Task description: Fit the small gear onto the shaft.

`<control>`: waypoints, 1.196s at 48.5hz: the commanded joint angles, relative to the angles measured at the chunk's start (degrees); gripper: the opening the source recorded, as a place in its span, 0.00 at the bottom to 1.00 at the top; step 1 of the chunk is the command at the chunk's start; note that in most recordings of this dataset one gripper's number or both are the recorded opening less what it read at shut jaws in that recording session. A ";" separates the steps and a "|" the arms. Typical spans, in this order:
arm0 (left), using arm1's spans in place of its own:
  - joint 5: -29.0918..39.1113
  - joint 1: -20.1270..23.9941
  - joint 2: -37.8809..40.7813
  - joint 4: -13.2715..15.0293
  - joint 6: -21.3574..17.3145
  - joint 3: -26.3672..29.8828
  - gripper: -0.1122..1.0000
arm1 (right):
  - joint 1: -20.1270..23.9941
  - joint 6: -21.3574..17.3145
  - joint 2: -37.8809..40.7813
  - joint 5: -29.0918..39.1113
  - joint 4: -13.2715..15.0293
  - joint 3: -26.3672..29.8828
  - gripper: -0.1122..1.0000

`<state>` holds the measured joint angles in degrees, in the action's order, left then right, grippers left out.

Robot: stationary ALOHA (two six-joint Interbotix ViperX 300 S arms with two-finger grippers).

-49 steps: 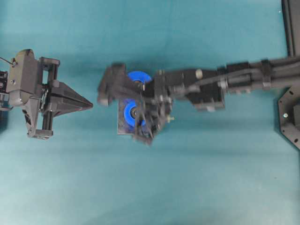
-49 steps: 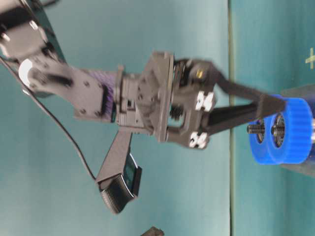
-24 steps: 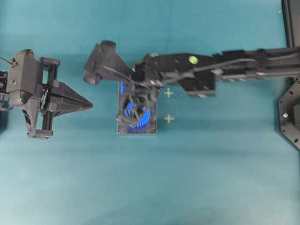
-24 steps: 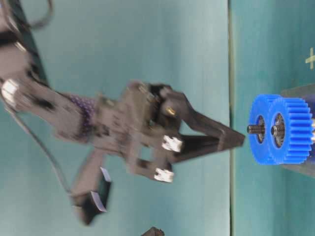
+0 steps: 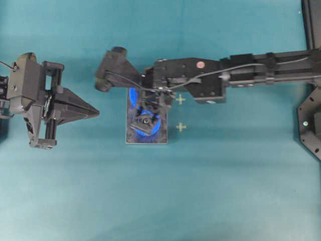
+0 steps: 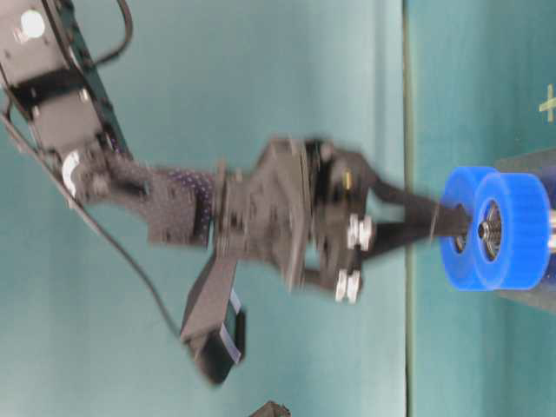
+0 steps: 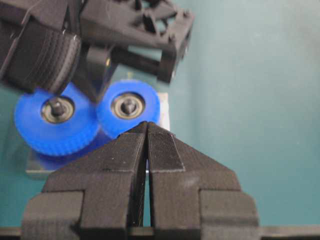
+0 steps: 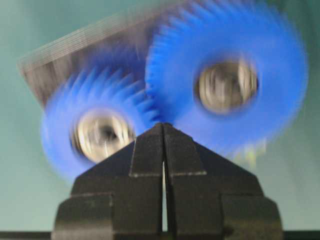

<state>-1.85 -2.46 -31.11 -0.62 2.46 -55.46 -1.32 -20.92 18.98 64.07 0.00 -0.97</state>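
Overhead, left to right — label and value:

Left gripper [image 5: 93,112]: parked near the left edge of the teal table [image 5: 225,191], fingers pressed together into a point aimed toward the middle, holding nothing; well apart from the plate.

Left gripper, own camera: jaws together [image 7: 147,131], tip aimed at the two blue gears across the table.

Plate [image 5: 161,138]: dark grey rectangle lying flat near the centre of the table, mostly covered by the gears and the right arm's wrist.

Small gear [image 5: 145,124]: on the plate's nearer half in the overhead view, teeth meshed with the larger gear; in the right wrist view it sits at lower left [image 8: 95,132], blurred, silver centre showing.

Larger gear [image 5: 133,95]: just beyond the small gear on the plate, largely hidden under the arm; at upper right [image 8: 227,82] in the right wrist view.

Shaft [image 6: 486,231]: only a silver tip shows, in the hub of the nearer gear seen from table level; whether the gear is fully seated cannot be told.

Right gripper [image 5: 145,120]: reaching in from the right edge, wrist bent down over the plate, fingers closed on themselves [image 8: 163,131] with nothing between them; the tip is right at the gears, contact unclear through blur.

Yellow cross marks [image 5: 180,127]: two on the table just right of the plate.
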 commanded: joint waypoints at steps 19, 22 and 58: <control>-0.53 -0.09 -0.18 -0.18 0.09 0.44 0.10 | 5.36 -6.24 -13.54 -1.05 1.76 -5.54 0.09; -0.53 -0.09 -0.09 -0.18 0.00 0.44 0.10 | 5.01 -6.42 -15.47 -2.99 2.81 -7.82 0.09; -4.66 -0.09 -0.79 -0.18 -0.97 0.18 0.10 | 4.04 -5.89 -38.06 -45.44 3.34 -42.10 0.09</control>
<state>-4.31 -2.37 -31.11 -0.62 1.67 -55.63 2.90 -26.72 -16.44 21.09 3.16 -41.75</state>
